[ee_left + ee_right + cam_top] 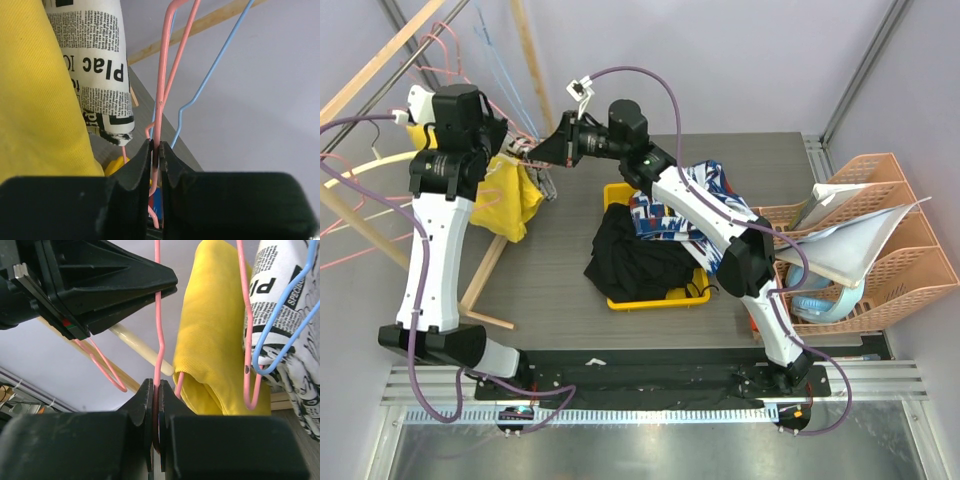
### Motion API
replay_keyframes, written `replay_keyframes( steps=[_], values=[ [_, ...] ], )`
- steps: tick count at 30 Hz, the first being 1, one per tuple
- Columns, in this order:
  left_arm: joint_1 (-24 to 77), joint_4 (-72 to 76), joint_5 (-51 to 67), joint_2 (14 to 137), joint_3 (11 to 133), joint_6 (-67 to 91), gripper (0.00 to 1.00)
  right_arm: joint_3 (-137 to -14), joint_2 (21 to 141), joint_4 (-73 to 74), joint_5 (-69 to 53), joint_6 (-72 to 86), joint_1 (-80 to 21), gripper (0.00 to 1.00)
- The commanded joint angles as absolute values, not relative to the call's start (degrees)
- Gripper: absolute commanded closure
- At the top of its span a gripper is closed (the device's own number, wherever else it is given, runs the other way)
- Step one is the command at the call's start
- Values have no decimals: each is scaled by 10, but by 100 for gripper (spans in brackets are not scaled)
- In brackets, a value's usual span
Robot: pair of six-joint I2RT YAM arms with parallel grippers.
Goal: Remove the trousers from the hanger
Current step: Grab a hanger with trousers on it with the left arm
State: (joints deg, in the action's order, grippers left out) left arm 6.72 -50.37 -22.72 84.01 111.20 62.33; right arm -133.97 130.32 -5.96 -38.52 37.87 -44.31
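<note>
Top view: the yellow trousers [515,195] hang at upper left, beside the wooden rack [380,60] and over the left edge of the counter [560,290]. The left fingers [505,140] and right fingers [548,148] meet just above them.

Left wrist: I read the left fingers [135,170] as pinched on the pink hanger [161,90] wire. Trousers fill the left of frame, with a newsprint cloth [102,65] beside them.

Right wrist: the right fingers [140,407] clamp the same wire at lower centre. The left fingers [130,275] grip it higher up. Trousers at centre right, with a blue hanger [280,325] to the right of them.
</note>
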Motion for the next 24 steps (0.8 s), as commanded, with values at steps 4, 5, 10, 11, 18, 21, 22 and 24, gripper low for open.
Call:
replay_keyframes(
  steps=[4, 5, 10, 11, 18, 21, 22, 24],
  values=[
    [64, -416, -230, 766, 1050, 585, 100, -1357, 1259, -70, -417, 374, -454, 99],
    [65, -409, -230, 752, 1044, 580, 100, -1374, 1266, -44, -415, 362, -454, 99],
    [77, -336, -229, 710, 999, 526, 100, -1404, 1292, -19, -396, 358, -453, 99],
    [83, -324, -229, 705, 983, 517, 100, -1414, 1302, -19, -390, 359, -453, 99],
    [130, -292, -221, 701, 983, 422, 100, -1447, 1331, -18, -325, 373, -454, 99],
    [157, -284, -229, 706, 990, 383, 100, -1462, 1345, -18, -319, 381, -454, 99],
    [175, -282, -233, 708, 992, 360, 100, -1463, 1352, -18, -317, 381, -456, 99],
    [192, -277, -246, 709, 995, 342, 100, -1462, 1355, -18, -314, 378, -460, 99]
  ],
)
